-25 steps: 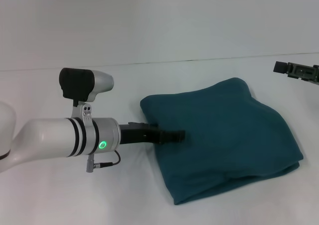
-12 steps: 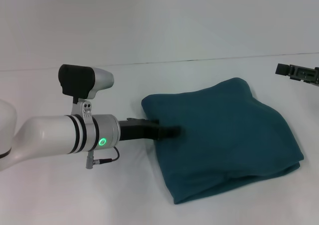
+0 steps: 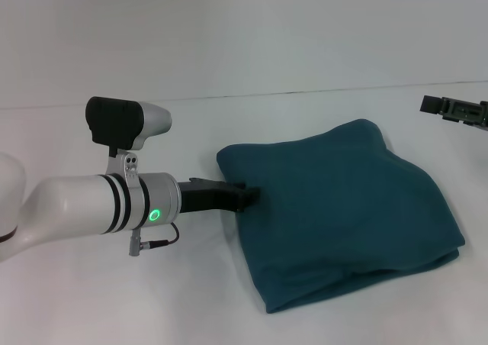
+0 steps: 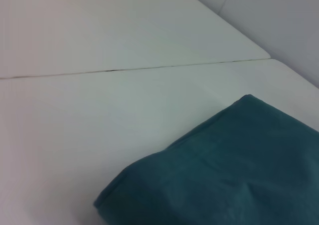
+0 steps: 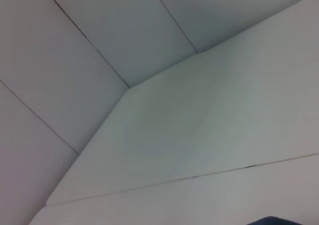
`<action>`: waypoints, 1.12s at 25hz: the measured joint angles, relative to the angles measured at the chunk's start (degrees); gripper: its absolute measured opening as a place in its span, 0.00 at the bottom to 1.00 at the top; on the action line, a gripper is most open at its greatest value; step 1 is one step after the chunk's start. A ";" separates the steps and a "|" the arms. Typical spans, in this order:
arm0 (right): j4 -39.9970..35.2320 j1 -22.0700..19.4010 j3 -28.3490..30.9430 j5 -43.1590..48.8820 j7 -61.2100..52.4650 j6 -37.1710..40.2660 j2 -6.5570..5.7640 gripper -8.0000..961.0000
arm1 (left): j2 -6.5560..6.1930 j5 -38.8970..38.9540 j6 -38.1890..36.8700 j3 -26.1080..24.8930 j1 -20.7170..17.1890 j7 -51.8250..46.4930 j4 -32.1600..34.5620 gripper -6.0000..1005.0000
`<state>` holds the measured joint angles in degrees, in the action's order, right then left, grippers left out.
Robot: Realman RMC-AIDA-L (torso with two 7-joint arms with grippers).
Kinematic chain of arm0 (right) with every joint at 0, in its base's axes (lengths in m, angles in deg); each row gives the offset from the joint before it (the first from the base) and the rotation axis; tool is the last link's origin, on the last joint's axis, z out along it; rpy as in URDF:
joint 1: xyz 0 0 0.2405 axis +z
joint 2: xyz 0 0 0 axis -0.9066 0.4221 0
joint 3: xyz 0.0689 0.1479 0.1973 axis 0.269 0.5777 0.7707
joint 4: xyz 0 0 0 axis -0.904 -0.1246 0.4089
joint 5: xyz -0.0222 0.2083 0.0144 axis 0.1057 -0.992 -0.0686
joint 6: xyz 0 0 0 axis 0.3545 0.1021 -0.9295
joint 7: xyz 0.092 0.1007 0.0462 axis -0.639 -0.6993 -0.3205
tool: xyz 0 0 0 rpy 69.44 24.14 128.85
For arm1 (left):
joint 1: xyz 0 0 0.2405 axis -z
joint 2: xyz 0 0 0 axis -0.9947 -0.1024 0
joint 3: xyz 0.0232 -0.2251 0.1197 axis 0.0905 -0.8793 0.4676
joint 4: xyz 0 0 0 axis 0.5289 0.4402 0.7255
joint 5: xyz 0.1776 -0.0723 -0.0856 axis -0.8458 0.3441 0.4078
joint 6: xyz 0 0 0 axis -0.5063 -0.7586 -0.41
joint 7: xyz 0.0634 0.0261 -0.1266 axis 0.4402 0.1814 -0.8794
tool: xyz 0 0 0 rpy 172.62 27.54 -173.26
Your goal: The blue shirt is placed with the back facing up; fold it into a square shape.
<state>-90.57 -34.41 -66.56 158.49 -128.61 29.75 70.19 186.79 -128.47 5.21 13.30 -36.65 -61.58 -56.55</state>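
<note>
On the white tabletop [image 3: 191, 299] lies the blue shirt [image 3: 343, 215], folded into a thick, roughly square bundle of soft, matte cloth with rounded corners and stacked layers showing along its near edge. From the head view, the left pincer [image 3: 248, 197] is at the shirt's left edge, its dark tip touching or just meeting the cloth there; whether it is open or closed cannot be told. Behind it runs the white, smooth arm with black bands and a green light. The right pincer [image 3: 456, 110] sits well apart from the shirt, at the far right above the tabletop, and its fingers cannot be judged either. The left wrist view adds what the head view does not: a close look at the shirt's [image 4: 224, 180] rounded corner and its hemmed fold, with a thin seam crossing the tabletop beyond. The right wrist view shows mostly pale wall panels and tabletop, with only a dark sliver of the shirt [image 5: 271, 220] at the frame's edge.
</note>
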 joint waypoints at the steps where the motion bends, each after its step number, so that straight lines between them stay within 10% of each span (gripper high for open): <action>1: 0.00 0.01 0.01 0.00 0.00 -0.07 0.02 0.96 | -0.02 0.00 0.01 0.00 0.01 0.01 0.00 0.33; 12: 0.49 0.05 0.01 -0.03 0.18 -0.70 0.31 0.95 | -0.22 0.06 0.14 -0.24 0.06 0.04 0.34 0.07; 28: 0.82 0.02 -0.17 0.00 -0.01 -0.79 1.12 0.95 | -2.17 -0.61 3.01 -1.65 -0.28 -0.44 2.79 0.05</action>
<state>-89.75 -34.39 -66.73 158.49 -128.62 28.97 71.31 184.62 -129.08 8.22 11.65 -36.94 -62.01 -53.76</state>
